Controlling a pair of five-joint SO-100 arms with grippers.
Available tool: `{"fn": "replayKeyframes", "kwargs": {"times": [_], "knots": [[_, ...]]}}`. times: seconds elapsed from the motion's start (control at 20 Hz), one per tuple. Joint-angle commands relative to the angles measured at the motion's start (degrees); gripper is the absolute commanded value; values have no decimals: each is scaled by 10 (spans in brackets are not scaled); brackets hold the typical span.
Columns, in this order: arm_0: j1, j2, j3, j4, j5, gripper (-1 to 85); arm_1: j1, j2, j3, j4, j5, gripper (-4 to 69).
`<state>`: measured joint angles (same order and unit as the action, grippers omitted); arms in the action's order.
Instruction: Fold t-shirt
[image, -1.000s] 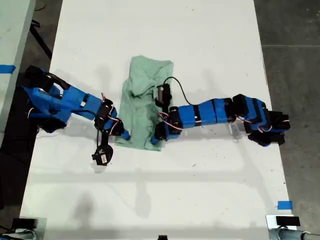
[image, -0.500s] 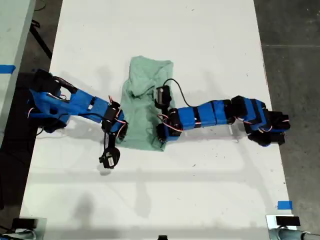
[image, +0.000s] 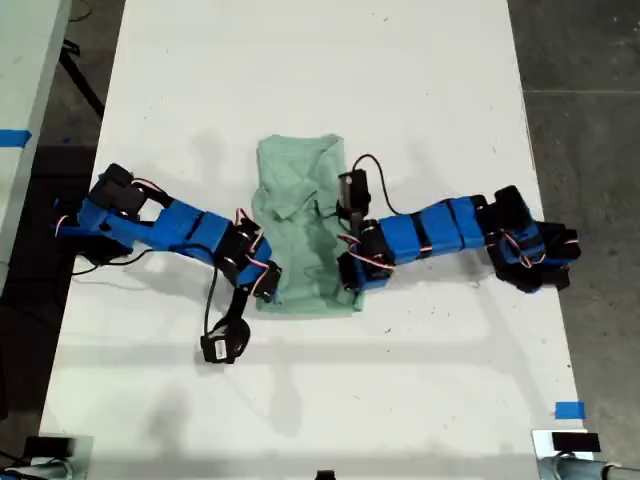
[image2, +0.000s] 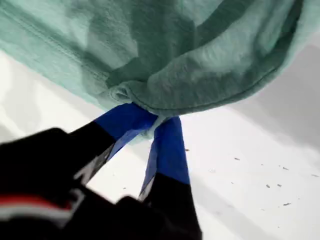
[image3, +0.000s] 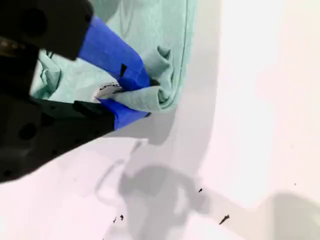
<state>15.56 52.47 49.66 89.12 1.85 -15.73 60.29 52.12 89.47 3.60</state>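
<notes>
The pale mint-green t-shirt (image: 300, 200) lies folded into a narrow strip in the middle of the white table (image: 400, 60). In the exterior view, an arm reaching in from the left has its gripper (image: 267, 288) at the strip's lower left corner. An arm from the right has its gripper (image: 350, 280) at the lower right corner. My first gripper (image2: 150, 119) is shut on a hem fold of the t-shirt (image2: 200, 50), which hangs just over the table. My second gripper (image3: 142, 95) is shut on a bunched corner of the t-shirt (image3: 145, 30).
A black camera on a cable (image: 225, 343) hangs by the arm at the exterior view's left. Blue tape marks sit at that view's left edge (image: 12, 137) and lower right (image: 569, 409). Dark floor (image: 585, 120) borders the table on the exterior view's right.
Both grippers have shifted toward the exterior view's lower right, dragging the shirt's lower end with them. The strip now lies straighter and sits slightly lower and further right.
</notes>
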Motion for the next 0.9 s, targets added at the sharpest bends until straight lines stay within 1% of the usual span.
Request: {"fn": "replayKeyframes", "kwargs": {"times": [0.0,0.05,0.2,0.35,0.55,0.75,0.85], "knots": [[20,25,-33,8,2,0,-9,89,5,-1,16,-13],[25,28,-34,4,2,0,-9,103,15,-7,18,-13],[28,47,-33,6,-1,0,-4,142,74,-67,12,-13],[11,58,-30,11,17,0,28,142,90,-114,-32,-13],[-67,84,-32,40,101,0,104,140,91,-155,-125,-13],[-174,114,-30,86,203,0,187,130,76,-160,-219,-13],[-229,118,-30,105,239,0,222,126,76,-171,-257,-13]]}}
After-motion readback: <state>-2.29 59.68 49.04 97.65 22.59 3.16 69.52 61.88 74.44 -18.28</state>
